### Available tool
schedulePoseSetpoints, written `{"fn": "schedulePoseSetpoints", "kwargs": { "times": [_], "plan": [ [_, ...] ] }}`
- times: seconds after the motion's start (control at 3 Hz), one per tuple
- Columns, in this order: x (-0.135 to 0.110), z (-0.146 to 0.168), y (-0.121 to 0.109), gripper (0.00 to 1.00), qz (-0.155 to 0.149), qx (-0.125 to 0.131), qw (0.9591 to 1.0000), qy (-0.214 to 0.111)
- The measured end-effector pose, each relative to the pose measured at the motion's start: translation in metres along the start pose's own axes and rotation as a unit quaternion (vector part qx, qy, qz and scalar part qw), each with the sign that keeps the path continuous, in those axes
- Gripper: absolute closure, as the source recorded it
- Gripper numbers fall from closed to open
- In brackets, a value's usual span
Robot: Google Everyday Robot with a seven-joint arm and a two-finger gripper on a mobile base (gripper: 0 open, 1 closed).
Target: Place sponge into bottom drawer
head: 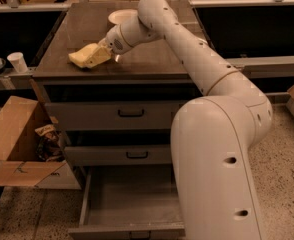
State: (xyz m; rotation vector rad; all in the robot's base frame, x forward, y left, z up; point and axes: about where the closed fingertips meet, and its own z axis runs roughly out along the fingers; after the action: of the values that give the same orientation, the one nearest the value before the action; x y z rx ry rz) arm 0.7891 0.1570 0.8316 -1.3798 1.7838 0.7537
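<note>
Your tool is down on the desk, right against the sponge near the left edge. Gripping it or not, you cannot tell. The bottom drawer stands pulled open far below.

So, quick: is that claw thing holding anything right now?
Gripper: right at the sponge on the cabinet top; whether it is open or closed cannot be told.

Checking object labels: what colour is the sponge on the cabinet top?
Pale yellow, clearest in the camera view: the sponge, with the gripper right at it.
</note>
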Motion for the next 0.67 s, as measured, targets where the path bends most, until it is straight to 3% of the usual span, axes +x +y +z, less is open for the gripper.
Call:
{"fn": "schedulePoseSetpoints", "kwargs": {
  "times": [0.33, 0.67],
  "plan": [
    [-0.001, -0.006, 0.005, 0.73, -0.007, 0.001, 0.9998, -0.017],
    [-0.013, -0.054, 0.018, 0.96, -0.01, 0.035, 0.9979, -0.054]
  ]
}}
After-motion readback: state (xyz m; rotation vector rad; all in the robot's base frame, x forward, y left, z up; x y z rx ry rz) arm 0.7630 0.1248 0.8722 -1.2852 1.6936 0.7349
